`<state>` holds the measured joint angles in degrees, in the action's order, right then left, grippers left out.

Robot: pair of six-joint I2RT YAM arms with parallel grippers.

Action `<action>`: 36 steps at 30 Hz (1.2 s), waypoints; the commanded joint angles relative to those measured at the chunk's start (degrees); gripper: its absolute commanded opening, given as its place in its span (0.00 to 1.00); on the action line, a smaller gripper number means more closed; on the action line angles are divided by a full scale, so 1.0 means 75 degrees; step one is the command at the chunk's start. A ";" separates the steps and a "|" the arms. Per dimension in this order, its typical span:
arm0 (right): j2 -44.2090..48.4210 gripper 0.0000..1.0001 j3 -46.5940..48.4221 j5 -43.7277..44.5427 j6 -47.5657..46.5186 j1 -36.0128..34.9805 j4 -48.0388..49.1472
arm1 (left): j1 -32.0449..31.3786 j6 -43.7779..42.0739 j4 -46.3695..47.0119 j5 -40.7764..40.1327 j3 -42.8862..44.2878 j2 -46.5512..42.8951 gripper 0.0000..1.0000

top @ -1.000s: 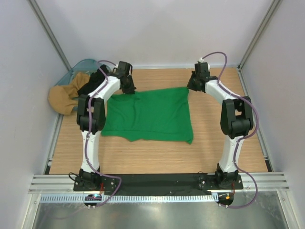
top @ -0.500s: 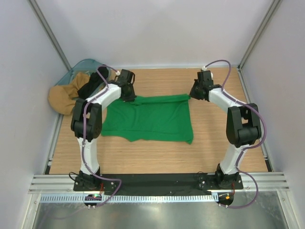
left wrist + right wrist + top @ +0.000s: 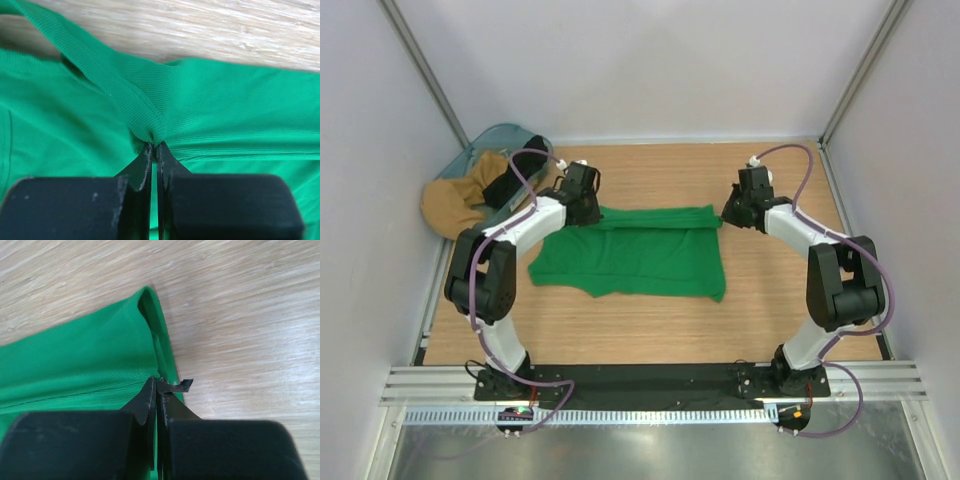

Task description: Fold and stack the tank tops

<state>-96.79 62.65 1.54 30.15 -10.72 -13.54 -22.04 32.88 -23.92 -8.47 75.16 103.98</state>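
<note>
Wooden table [image 3: 650,325] bears the green top [image 3: 640,260] mid-fold, left gripper [image 3: 154,146] and right gripper [image 3: 157,382] each clamped on a far corner, so the next move should let go of both corners near the far side.

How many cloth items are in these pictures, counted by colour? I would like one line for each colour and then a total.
green tank top: 1
black garment, in the far left corner: 1
tan cloth, beside the black one: 1
Total: 3
</note>
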 commanded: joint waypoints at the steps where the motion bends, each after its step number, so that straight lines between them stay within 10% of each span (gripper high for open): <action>1: 0.0565 0.01 -0.0209 0.0181 0.0070 -0.0082 0.0317 | -0.0025 0.0115 0.0400 -0.0464 -0.0399 -0.0551 0.00; 23: 0.0906 0.01 -0.1780 0.1189 0.0620 -0.0481 0.0364 | -0.0494 0.1006 0.1162 -0.1120 -0.2742 -0.1419 0.06; 32: 0.1456 0.31 -0.1838 0.1529 0.0632 -0.0469 0.0305 | -0.0553 0.1229 0.1444 -0.1542 -0.3493 -0.2285 0.59; 36: 0.1388 0.43 -0.1616 0.1249 0.0492 -0.0469 0.0387 | -0.0553 0.1159 0.1350 -0.1695 -0.3587 -0.2871 0.65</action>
<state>-87.46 48.66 10.35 34.48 -14.33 -12.19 -26.20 41.63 -15.29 -17.76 48.18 86.06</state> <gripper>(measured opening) 0.416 0.638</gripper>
